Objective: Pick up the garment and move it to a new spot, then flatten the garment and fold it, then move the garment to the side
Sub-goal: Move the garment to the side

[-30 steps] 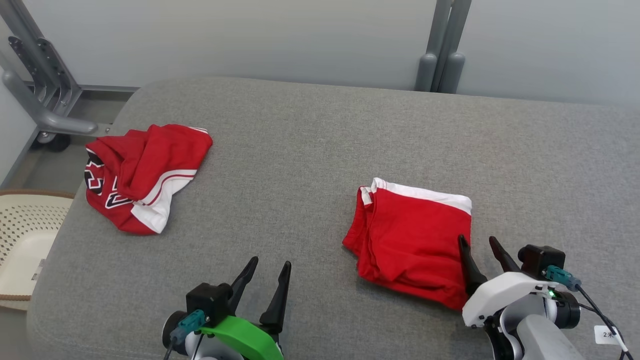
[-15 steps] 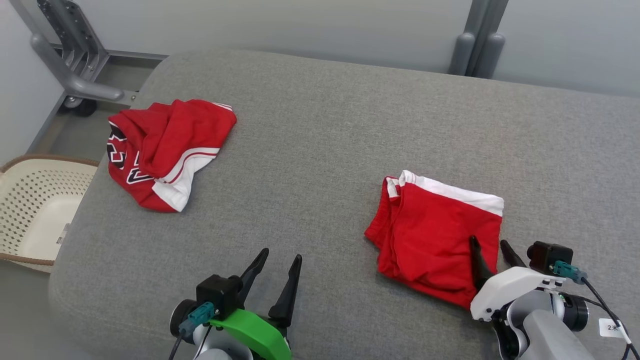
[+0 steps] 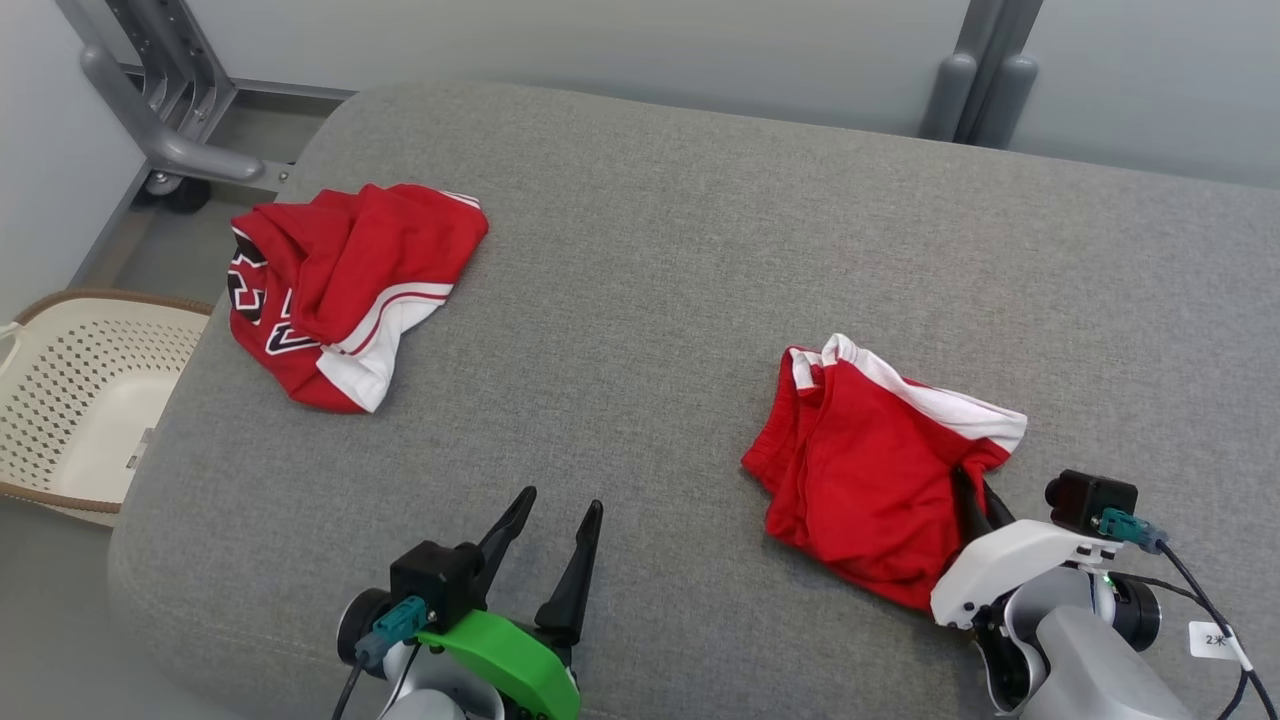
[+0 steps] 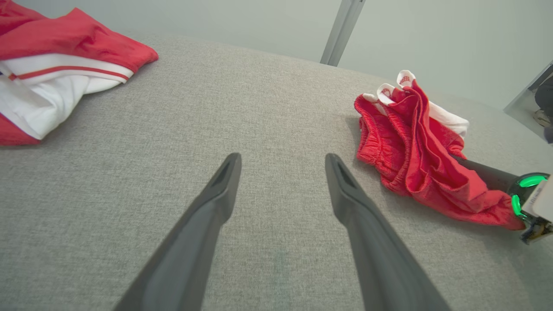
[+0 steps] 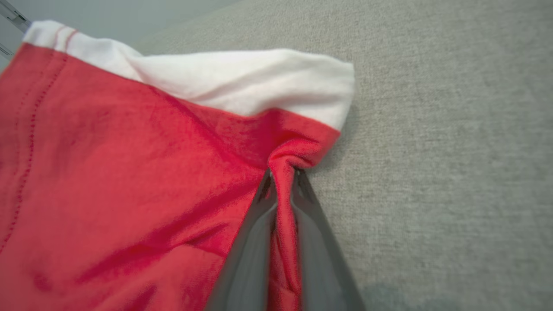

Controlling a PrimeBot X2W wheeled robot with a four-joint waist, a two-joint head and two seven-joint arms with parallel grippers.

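**Container.** At the left edge of the head view we see a cream perforated basket [image 3: 60, 330] with a brown rim. It stands beside and below the tabletop [image 3: 650, 250], and its holed walls and pale floor are exposed.

**Surface and room.** The tabletop is covered in grey woven fabric and has rounded corners. Behind it we see a pale wall [image 3: 600, 40], a grey double post [image 3: 985, 70] and, at the far left, a grey wheeled frame [image 3: 160, 130] on the floor.

**Garments.** The folded garment [image 3: 870, 470], red with a white band along its far edge, lies on the right half of the tabletop. A second garment [image 3: 340, 280], red with white trim and black lettering, lies crumpled near the far left corner, well apart from the first.

**Grippers.**
- The right gripper [image 3: 975, 495] meets the folded garment at its near right corner.
- The left gripper [image 3: 561, 500] hangs over bare fabric at the near edge, with its jaws spread and nothing between them.

**Differences between views.**
- In the right wrist view, we see the jaws closed on a pinched ridge of red cloth just below the white band.
- In the left wrist view, we see the folded garment drawn into ridges toward that grasp, its gathered waistband facing the camera.
- That view also shows a green light [image 4: 529, 181] glowing on the right wrist.
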